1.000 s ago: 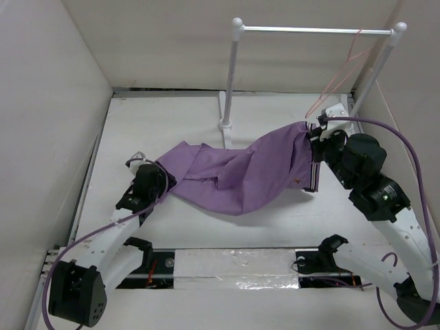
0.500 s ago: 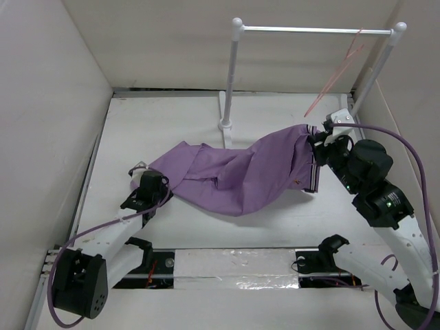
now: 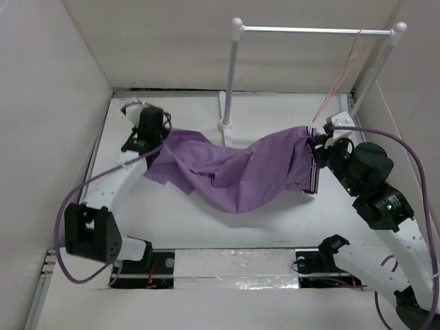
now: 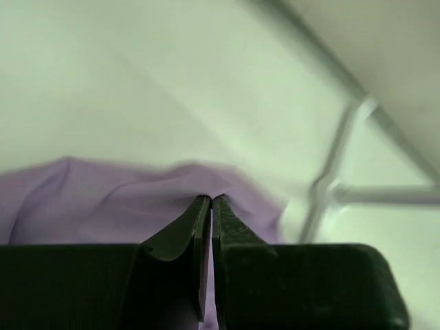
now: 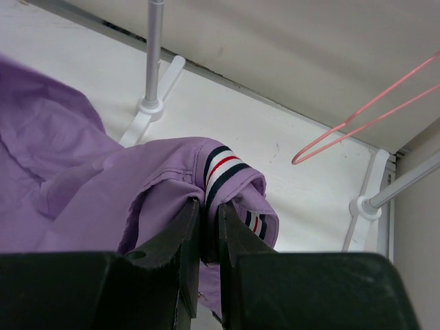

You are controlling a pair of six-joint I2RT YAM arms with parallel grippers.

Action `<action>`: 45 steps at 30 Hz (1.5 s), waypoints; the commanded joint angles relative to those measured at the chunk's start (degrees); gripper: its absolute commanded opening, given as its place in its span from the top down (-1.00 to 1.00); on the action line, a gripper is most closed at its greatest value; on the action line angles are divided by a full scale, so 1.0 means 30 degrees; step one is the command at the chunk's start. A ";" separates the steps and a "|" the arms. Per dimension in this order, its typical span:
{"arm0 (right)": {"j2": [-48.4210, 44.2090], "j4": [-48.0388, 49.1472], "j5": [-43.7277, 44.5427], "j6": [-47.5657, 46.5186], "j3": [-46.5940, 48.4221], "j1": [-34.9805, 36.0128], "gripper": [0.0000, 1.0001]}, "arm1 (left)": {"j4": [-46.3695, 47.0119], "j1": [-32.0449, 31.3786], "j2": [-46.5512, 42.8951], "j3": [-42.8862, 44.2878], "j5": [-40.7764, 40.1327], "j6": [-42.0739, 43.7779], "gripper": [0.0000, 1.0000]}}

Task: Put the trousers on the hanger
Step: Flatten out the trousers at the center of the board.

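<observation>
The light purple trousers [image 3: 240, 172] stretch across the table between my two arms, sagging in the middle. My left gripper [image 3: 165, 128] at the back left is shut on the leg end of the trousers [image 4: 124, 199], the cloth pinched at its fingertips. Over on the right, my right gripper [image 3: 317, 144] is shut on the striped waistband [image 5: 223, 172], lifted off the table. The pink-red wire hanger [image 3: 340, 79] hangs from the right end of the rail, just above and behind the right gripper; its lower corner shows as the hanger [image 5: 330, 141] in the right wrist view.
The white two-post rail stand [image 3: 234, 75] with silver bar [image 3: 309, 30] rises at the back; its left foot [image 5: 150, 106] is close behind the trousers. White walls enclose the table on the left, back and right.
My left gripper closed on the trouser leg end and carried it up and back toward the far left. The right gripper kept hold of the waistband and shifted slightly; the hanger swung a little.
</observation>
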 commanded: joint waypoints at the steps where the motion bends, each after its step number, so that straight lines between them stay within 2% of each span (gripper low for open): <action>1: -0.0383 0.1085 -0.0437 0.0224 -0.0169 -0.0179 1.00 | -0.0503 0.0615 0.3427 0.7284 -0.0458 0.3063 1.00; 2: -0.0471 0.1055 -0.0496 0.0283 -0.0344 -0.0179 1.00 | -0.1320 0.0615 0.4665 0.9393 -0.0456 0.3651 1.00; 3: -0.0559 0.1142 -0.0583 0.0312 -0.0520 -0.0179 1.00 | -0.3446 0.0615 0.6099 1.4025 -0.0369 0.4846 1.00; 4: -0.0705 0.1143 -0.0613 0.0342 -0.0725 -0.0179 1.00 | -0.4772 0.0615 0.9100 1.6479 -0.0455 0.5380 1.00; 5: -0.0735 0.1085 -0.0527 0.0342 -0.0901 -0.0179 1.00 | -0.6062 0.0441 1.0494 1.8563 -0.0949 0.5705 1.00; 6: -0.0764 0.0765 -0.0439 0.0371 -0.0903 -0.0179 1.00 | -0.8134 0.0439 1.1842 2.1716 -0.2201 0.6317 0.62; 7: -0.0852 0.0675 -0.0409 0.0400 -0.0932 -0.0179 1.00 | -0.8677 0.0236 1.3537 2.2415 -0.2532 0.6584 0.37; 8: -0.1085 0.0674 -0.0379 0.0429 -0.1019 -0.0179 1.00 | -0.9001 0.0234 1.4019 2.2712 -0.2884 0.6645 0.04; 9: -0.1232 0.0616 -0.0379 0.0401 -0.1136 -0.0179 1.00 | -0.9236 0.0234 1.4226 2.2018 -0.3322 0.6442 -0.55; 10: -0.1292 0.0528 -0.0350 0.0400 -0.1137 -0.0179 1.00 | -0.8949 0.0234 1.3648 2.0909 -0.3124 0.5657 -0.67; 11: -0.1379 0.0382 -0.0321 0.0313 -0.1108 -0.0179 1.00 | -0.8279 0.0234 1.2975 1.9419 -0.2716 0.5272 -0.71; 12: -0.1438 0.0323 -0.0118 0.0255 -0.1108 -0.0179 1.00 | -0.6010 0.0234 1.1954 1.5460 -0.1929 0.4978 -0.71; 13: -0.1468 0.0322 -0.0058 0.0254 -0.1108 -0.0179 1.00 | -0.4508 0.0234 0.9652 1.3187 -0.1602 0.4424 -0.70; 14: -0.1468 0.0322 -0.0086 0.0225 -0.1108 -0.0179 1.00 | -0.3014 -0.0056 0.8527 1.1221 -0.1279 0.4332 -0.69; 15: -0.1352 0.0322 -0.0231 0.0196 -0.1079 -0.0179 1.00 | -0.1113 -0.0059 0.7443 0.8011 -0.0812 0.3983 -0.66; 17: -0.1292 0.0205 -0.0291 0.0195 -0.0961 -0.0179 1.00 | -0.0278 -0.0059 0.4745 0.5354 -0.0486 0.2291 -0.55; 18: -0.1350 0.0263 -0.0349 0.0224 -0.0990 -0.0179 1.00 | 0.0770 -0.0059 0.3837 0.3920 -0.0398 0.1903 -0.39; 19: -0.1409 0.0351 -0.0379 0.0254 -0.1078 -0.0179 1.00 | 0.1709 -0.0059 0.2175 0.0977 -0.0281 0.1638 -0.33; 21: -0.1409 0.0468 -0.0641 0.0283 -0.1166 -0.0179 1.00 | 0.3263 -0.0059 0.1108 -0.1386 -0.0308 0.0586 -0.12; 22: -0.1409 0.0498 -0.0701 0.0283 -0.1166 -0.0179 1.00 | 0.3445 -0.0059 0.0726 -0.2789 -0.0425 0.0233 -0.12; 24: -0.1468 0.0440 -0.0731 0.0400 -0.1166 -0.0179 1.00 | 0.3390 0.0378 0.0897 -0.3764 -0.0340 -0.1108 -0.04; 26: -0.1643 0.0294 -0.0614 0.0400 -0.1050 -0.0179 1.00 | 0.3504 0.1432 0.1541 -0.4294 -0.0279 -0.1964 0.18; 29: -0.2052 -0.0028 -0.0292 0.0342 -0.0932 -0.0179 1.00 | 0.4852 0.1963 0.2828 -0.4679 0.1473 -0.1705 0.23; 33: -0.1937 -0.0351 -0.0291 0.0313 -0.0844 -0.0179 1.00 | 0.4032 0.1963 0.4296 -0.3974 0.1538 -0.2026 0.21; 38: -0.1938 0.0116 -0.0145 0.0430 -0.1400 -0.0179 1.00 | 0.4355 0.1963 0.4734 -0.4591 0.1828 -0.1677 -0.08; 40: -0.1615 0.0205 -0.0232 0.0488 -0.1401 -0.0179 1.00 | 0.4153 0.1963 0.5668 -0.4067 0.2094 -0.1529 0.12; 42: -0.1556 0.0466 -0.0233 0.0634 -0.1430 -0.0179 1.00 | 0.3915 0.1963 0.5995 -0.3742 0.2034 -0.1442 0.22; 43: -0.1556 0.0585 -0.0146 0.0635 -0.1488 -0.0179 1.00 | 0.3974 0.1963 0.6170 -0.3508 0.2092 -0.1267 0.34; 44: -0.1498 0.0615 0.0116 0.0635 -0.1460 -0.0179 1.00 | 0.3800 0.1963 0.6317 -0.3361 0.1890 -0.1062 0.71; 45: -0.1439 0.0528 0.0264 0.0635 -0.1314 -0.0179 1.00 | 0.3740 0.1963 0.6463 -0.3215 0.1859 -0.0973 0.93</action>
